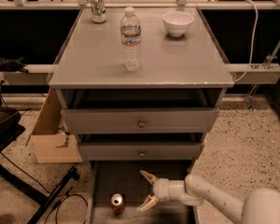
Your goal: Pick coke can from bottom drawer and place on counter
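The coke can [117,203], small and red with a silver top, stands upright in the open bottom drawer [130,181], near its front left. My gripper [146,190] is open inside the drawer, a short way right of the can and pointing at it, not touching it. The white arm comes in from the lower right. The counter [177,59] is the grey cabinet top above.
On the counter stand a water bottle [130,39], a white bowl [178,23] and a white-and-green can [97,6]. Two upper drawers with knobs [141,123] are shut. A cardboard box [51,134] sits left of the cabinet, beside a black stand and cables.
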